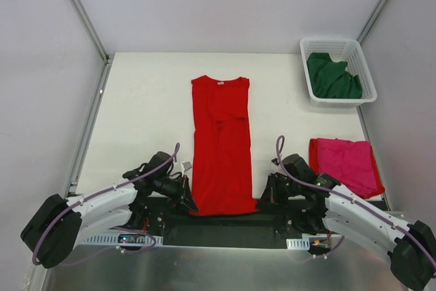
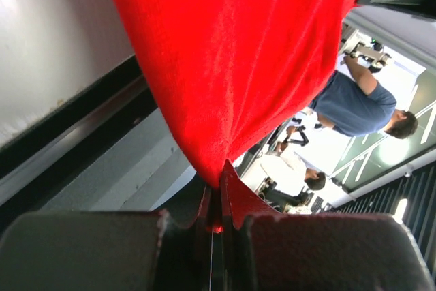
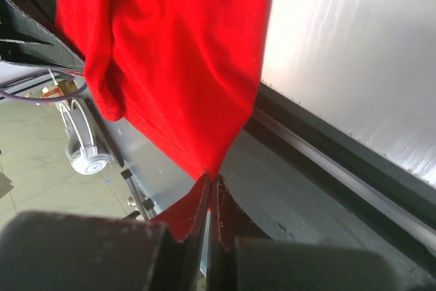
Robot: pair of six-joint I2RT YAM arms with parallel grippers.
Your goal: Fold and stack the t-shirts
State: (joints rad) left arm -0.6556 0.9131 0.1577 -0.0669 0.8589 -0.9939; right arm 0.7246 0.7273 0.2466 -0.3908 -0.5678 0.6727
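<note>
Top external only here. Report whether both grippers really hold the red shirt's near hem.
Observer: Left wrist view: the left gripper is shut on a corner of the red t-shirt, with the cloth pinched to a point.
Operator: Now check the right side.
Observer: Right wrist view: the right gripper is shut on the other near corner, and a rounded fold of cloth bulges on that view's left.

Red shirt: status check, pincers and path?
Left pincer shut on red shirt, near hem corner. Right pincer shut on the other corner. Shirt lies flat, sleeves folded in. Nothing in the way.
</note>
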